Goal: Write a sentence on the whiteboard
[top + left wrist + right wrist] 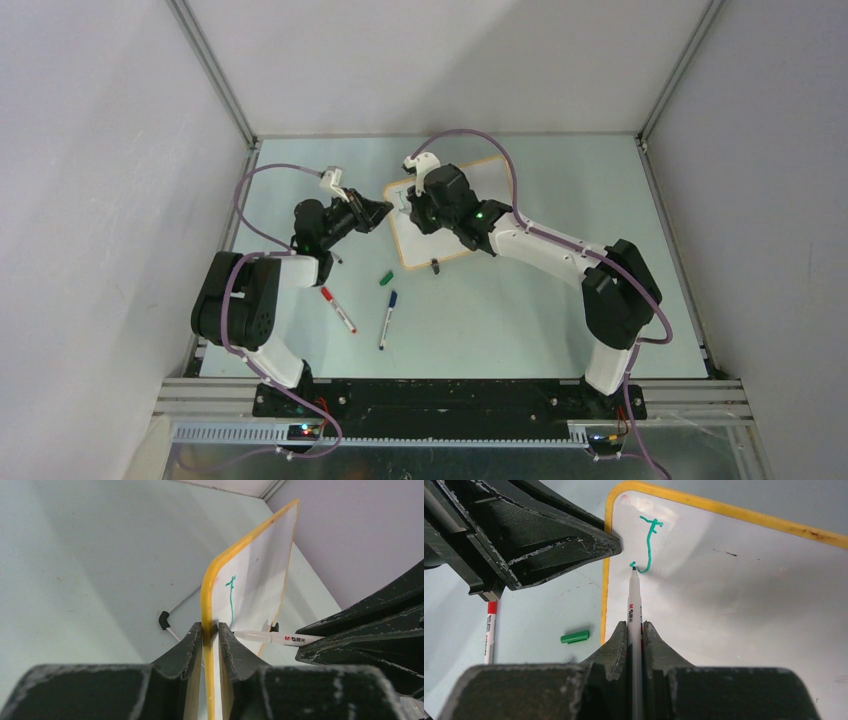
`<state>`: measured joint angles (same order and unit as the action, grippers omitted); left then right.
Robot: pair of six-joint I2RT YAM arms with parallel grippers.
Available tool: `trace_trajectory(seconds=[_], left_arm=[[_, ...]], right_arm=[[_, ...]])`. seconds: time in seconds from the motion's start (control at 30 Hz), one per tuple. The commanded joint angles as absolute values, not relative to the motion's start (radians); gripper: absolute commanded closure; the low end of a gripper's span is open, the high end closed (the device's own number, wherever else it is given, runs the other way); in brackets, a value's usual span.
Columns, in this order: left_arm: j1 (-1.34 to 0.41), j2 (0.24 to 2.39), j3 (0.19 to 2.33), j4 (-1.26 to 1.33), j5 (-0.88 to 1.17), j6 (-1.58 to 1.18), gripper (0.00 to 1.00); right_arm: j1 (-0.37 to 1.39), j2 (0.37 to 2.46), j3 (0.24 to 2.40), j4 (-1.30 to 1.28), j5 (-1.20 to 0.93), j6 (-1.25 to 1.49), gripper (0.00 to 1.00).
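Observation:
The whiteboard [425, 245] is held tilted over the table at mid-back, white with an orange-yellow frame. My left gripper [385, 211] is shut on its left frame edge [207, 610], one finger on each side. My right gripper [635, 627] is shut on a white marker [633, 600], which also shows in the left wrist view [280, 638]. The marker's tip touches the board near its upper left corner. The green writing [649, 545] there is a hooked stroke like a J with a short bar across the top, and the tip rests at its lower end. The left gripper's fingers [549, 545] sit just left of that stroke.
A green cap [386, 278] lies on the table just left of the board's near corner. A red marker [338, 310] and a blue marker [387, 318] lie nearer the arm bases. A black clip foot [436, 266] sticks out at the board's near edge. Enclosure walls stand on three sides.

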<state>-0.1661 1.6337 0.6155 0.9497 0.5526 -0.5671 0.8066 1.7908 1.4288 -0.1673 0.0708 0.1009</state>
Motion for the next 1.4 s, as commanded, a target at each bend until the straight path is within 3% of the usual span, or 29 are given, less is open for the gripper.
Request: trace_trajectory(seconds=[0.0, 0.7, 0.9, 1.13, 1.37], left_arm=[[-0.176, 1.587, 0.645, 0.969, 0.571, -0.543, 0.80], [-0.176, 1.583, 0.646, 0.967, 0.569, -0.540, 0.78], [-0.175, 1.562, 0.642, 0.966, 0.556, -0.531, 0.63], [-0.173, 1.570, 0.669, 0.962, 0.547, -0.511, 0.57], [-0.166, 1.597, 0.703, 0.962, 0.553, -0.505, 0.56]], right_arm=[[0.794, 1.754, 1.424, -0.174, 0.108, 0.087, 1.00], [0.796, 1.690, 1.411, -0.168, 0.093, 0.095, 1.00], [0.801, 1.640, 1.415, -0.047, 0.064, 0.130, 1.00], [0.740, 1.629, 1.496, 0.112, 0.038, 0.213, 1.00], [0.651, 1.656, 1.657, -0.161, -0.041, 0.273, 1.00]])
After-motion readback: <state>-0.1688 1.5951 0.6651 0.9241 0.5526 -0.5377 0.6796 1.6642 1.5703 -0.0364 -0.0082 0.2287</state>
